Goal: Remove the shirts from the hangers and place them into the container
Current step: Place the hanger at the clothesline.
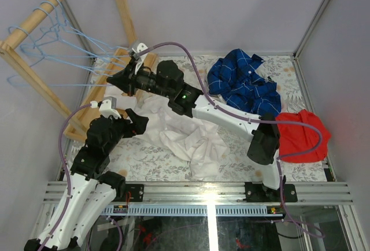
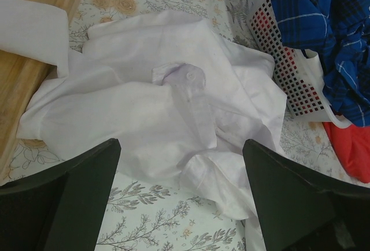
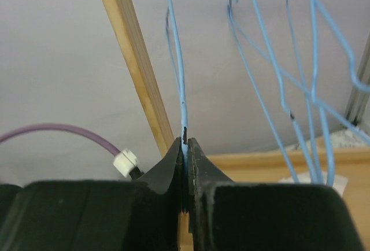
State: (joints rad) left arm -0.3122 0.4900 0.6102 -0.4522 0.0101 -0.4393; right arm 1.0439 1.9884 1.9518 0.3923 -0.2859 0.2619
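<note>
Nearest, lower left: left gripper (image 1: 137, 122), jaws spread wide with nothing between them, hovering over white shirt (image 1: 185, 138). Shirt off any hanger, lying crumpled on flower-patterned table (image 1: 150, 158). Long axis of heap from rack foot at upper left down toward near edge at right. One garment or two in that heap: cannot tell. In left wrist view, a buttoned cuff or placket up on top of the folds, and one flap draped over wooden base board (image 2: 23, 83) of the rack.

Right of heap: white perforated basket (image 2: 283, 72), standing upright, rim just beside the white cloth. Dark blue checked shirt (image 1: 243, 83) bunched in and over it, thin white lines, no clear axis. Plain red cloth (image 1: 300, 132) at the basket's near right, partly under right arm's elbow.

Farther, upper left: right gripper (image 1: 113, 79), reached across the table, pinched tight on a single light-blue wire hanger (image 3: 178, 60). Wire straight out from the fingertips in right wrist view. In top view, held hanger nearly level, long axis left to right, hook end toward the pole. Other hangers (image 1: 52, 37) bare, hooked on wooden rack (image 1: 34, 83), fanned out toward the gripper, close beside the held one. Slanted pole and purple cable (image 3: 58, 130) just left of the fingers.
</note>
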